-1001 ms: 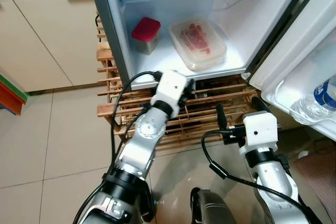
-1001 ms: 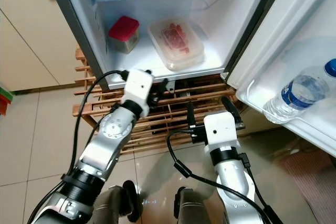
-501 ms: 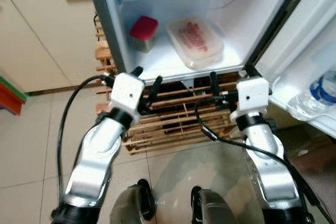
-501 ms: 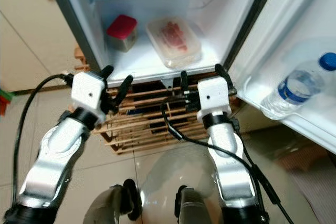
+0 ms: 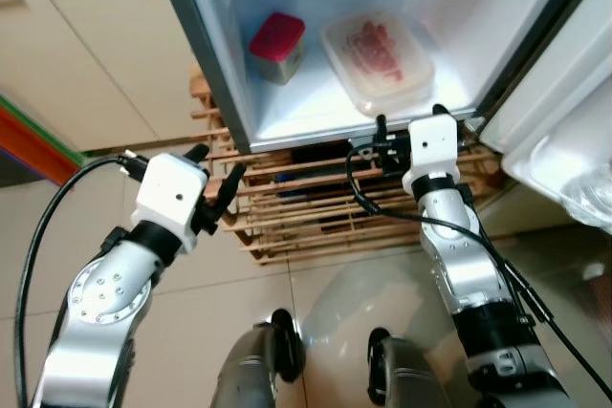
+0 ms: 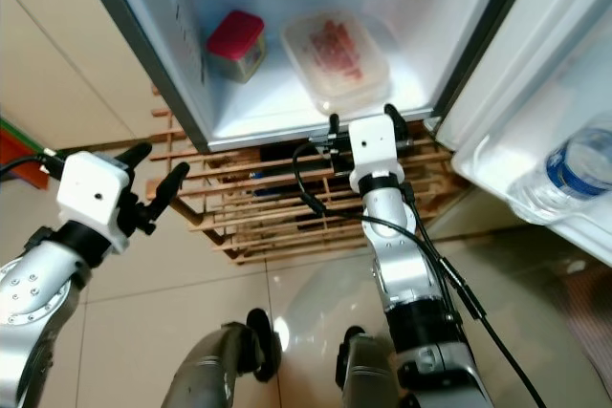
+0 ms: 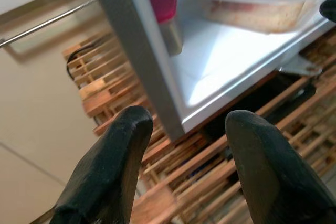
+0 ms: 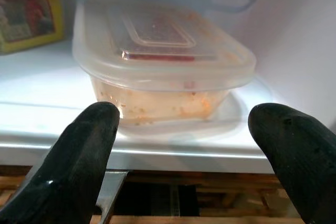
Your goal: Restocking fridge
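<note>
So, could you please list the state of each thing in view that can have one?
Fridge door: open.
Clear food container: lid on, resting on the fridge floor.
Red-lidded jar: closed, upright.
Water bottle: standing in the door shelf.
Left gripper: open, empty.
Right gripper: open, empty.

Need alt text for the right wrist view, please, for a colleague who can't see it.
A clear lidded plastic container of reddish food sits on the white fridge shelf, straight ahead of the right gripper, whose jaws are open. A red-lidded tub stands farther back.

Beige cabinets [image 5: 86,64], glossy tile floor [image 5: 335,312], wooden rack [image 5: 316,226].
</note>
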You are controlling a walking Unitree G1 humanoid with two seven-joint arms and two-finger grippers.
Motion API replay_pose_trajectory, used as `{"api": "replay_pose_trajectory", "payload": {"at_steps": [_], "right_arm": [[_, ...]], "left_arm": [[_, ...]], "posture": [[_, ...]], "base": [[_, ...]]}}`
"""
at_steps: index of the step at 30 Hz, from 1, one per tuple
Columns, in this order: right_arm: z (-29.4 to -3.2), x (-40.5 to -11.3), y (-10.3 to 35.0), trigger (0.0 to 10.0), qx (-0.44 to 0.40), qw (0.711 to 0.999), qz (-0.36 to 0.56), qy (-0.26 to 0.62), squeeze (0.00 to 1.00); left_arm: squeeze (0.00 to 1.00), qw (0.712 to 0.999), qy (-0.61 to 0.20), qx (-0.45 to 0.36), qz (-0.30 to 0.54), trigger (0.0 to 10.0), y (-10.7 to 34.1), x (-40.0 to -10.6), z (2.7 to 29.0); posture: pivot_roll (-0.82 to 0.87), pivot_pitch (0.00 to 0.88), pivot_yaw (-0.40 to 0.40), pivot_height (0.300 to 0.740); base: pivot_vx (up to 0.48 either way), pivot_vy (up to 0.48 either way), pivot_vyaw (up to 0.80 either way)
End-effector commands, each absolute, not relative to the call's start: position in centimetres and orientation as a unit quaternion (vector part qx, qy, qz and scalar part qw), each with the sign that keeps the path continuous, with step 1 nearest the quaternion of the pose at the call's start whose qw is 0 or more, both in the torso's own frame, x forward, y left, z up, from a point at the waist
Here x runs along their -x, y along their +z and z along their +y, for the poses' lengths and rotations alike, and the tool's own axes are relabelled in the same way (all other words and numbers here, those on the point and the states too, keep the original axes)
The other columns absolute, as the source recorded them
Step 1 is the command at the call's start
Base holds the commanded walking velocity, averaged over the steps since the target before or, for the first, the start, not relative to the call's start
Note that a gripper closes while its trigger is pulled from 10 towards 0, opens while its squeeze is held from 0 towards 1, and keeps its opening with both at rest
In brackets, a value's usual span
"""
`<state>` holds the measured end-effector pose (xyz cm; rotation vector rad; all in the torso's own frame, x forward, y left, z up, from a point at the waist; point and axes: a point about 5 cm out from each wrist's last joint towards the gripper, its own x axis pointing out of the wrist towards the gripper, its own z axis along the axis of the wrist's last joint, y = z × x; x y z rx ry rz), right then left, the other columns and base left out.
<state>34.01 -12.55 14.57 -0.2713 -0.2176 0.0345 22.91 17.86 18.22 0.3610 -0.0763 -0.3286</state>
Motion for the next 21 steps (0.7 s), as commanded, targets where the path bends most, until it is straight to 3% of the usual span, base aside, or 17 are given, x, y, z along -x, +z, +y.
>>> {"api": "replay_pose_trajectory", "payload": {"at_steps": [1,21], "right_arm": [[-11.8,-34.1,14.3,10.0,0.141,0.983,-0.115,0.019,0.00],[-7.3,-35.0,14.8,10.0,0.104,0.979,-0.157,0.082,0.00]], "left_arm": [[0.00,0.970,-0.162,-0.181,-0.029,10.0,18.5,-22.2,18.2],[0.00,0.973,-0.155,-0.170,-0.007,10.0,18.1,-22.1,17.7]], "posture": [[0.20,0.344,0.089,0.725],[0.19,0.344,0.071,0.725]], "base": [[0.000,0.000,0.00],[0.000,0.000,0.00]]}}
